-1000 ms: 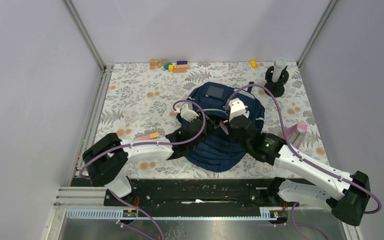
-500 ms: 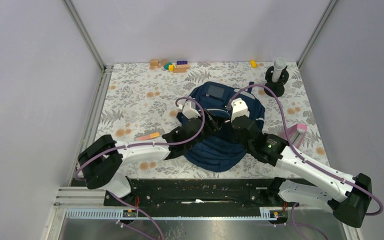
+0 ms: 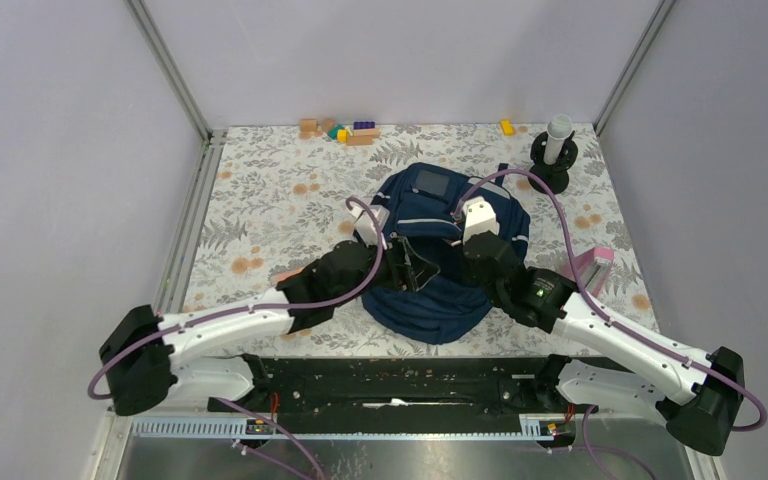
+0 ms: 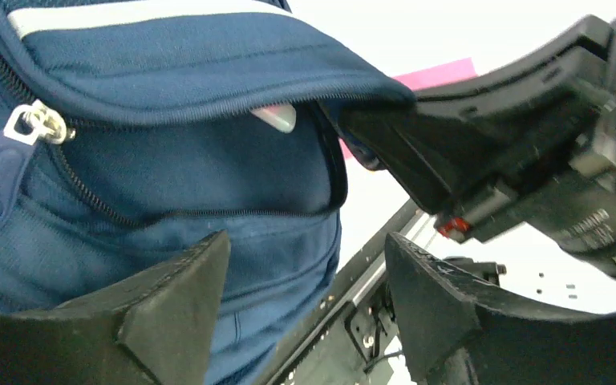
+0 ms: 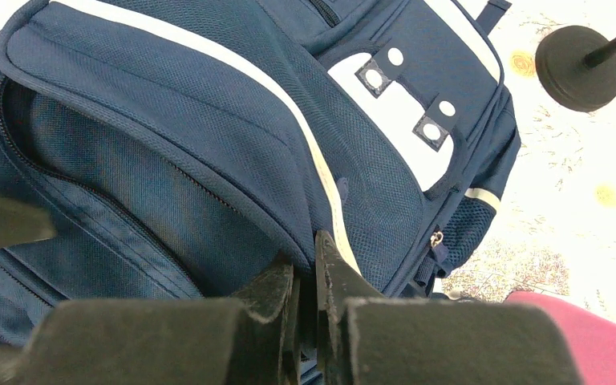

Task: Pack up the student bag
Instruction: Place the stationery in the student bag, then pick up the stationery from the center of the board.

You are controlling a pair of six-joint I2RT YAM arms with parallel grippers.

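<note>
The student bag, navy with a pale stripe, lies in the middle of the floral mat. My right gripper is shut on the edge of the bag's pocket flap and holds it raised, so the zipped pocket gapes. My left gripper stands open just in front of that pocket mouth, with nothing between its fingers. In the top view the left gripper sits over the bag's near part. A pale object shows inside, under the flap. A blue zip pull hangs at the left.
Wooden blocks and a yellow block lie at the mat's far edge. A black stand with a grey cylinder rises at the back right. A pink box stands right of the bag.
The left arm has swung back toward the near left. Its gripper has drawn back from the pocket toward the bag's near part and opened wider. The right gripper still holds the flap.
</note>
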